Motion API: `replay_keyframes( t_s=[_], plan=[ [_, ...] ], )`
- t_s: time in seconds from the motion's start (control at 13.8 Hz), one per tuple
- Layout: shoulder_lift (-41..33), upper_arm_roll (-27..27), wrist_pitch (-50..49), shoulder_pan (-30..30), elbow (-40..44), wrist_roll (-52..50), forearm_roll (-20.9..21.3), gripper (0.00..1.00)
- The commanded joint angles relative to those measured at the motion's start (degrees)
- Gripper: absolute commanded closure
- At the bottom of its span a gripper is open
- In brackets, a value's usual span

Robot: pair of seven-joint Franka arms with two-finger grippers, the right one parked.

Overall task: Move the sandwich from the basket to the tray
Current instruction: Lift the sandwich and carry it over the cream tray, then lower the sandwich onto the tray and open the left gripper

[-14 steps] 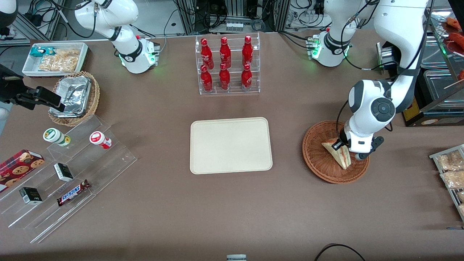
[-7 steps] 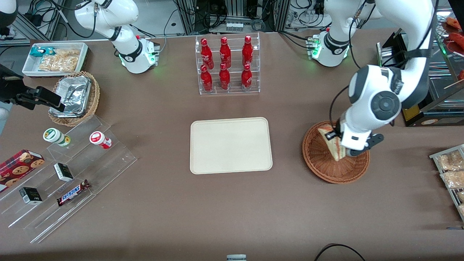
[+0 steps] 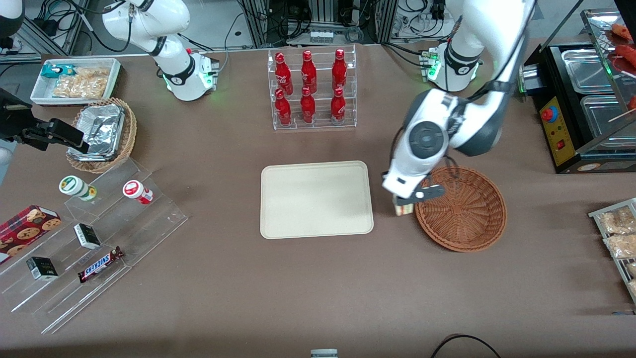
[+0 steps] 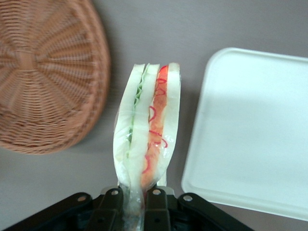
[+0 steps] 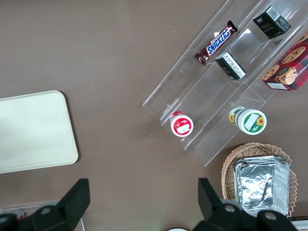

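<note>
My left gripper [image 3: 403, 205] is shut on the sandwich [image 4: 148, 129], a wrapped wedge of white bread with green and red filling. It holds the sandwich in the air over the bare table strip between the reddish-brown wicker basket [image 3: 462, 209] and the cream tray [image 3: 316, 199]. In the front view only the sandwich's lower tip [image 3: 403, 209] shows under the wrist. In the left wrist view the basket [image 4: 45, 77] shows with nothing in it and the tray [image 4: 250, 130] lies beside the sandwich. The fingers [image 4: 111, 207] pinch the sandwich's narrow end.
An acrylic rack of red bottles [image 3: 310, 89] stands farther from the front camera than the tray. A stepped acrylic shelf with snacks [image 3: 89, 233] and a lighter wicker basket with a foil container [image 3: 102, 134] lie toward the parked arm's end. A black appliance [image 3: 576, 109] stands toward the working arm's end.
The gripper has lifted the sandwich out of the basket and carried it sideways toward the tray. The basket now holds nothing.
</note>
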Motion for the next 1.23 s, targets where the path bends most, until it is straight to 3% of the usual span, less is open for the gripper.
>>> replay_keyframes(
  t_s=[0.0,0.15,0.58,1.16],
  plan=[
    [6.6,0.5,-1.7,-3.6,9.0,-0.9,-3.1,0.93],
    [11.2,0.4,-1.7,-6.4,14.2,-2.8,-5.3,0.94],
    [22.2,0.3,-1.1,-12.6,27.0,-11.6,-5.2,0.95],
    [27.4,0.3,0.8,-15.7,31.9,-18.0,-4.7,0.96]
  ],
)
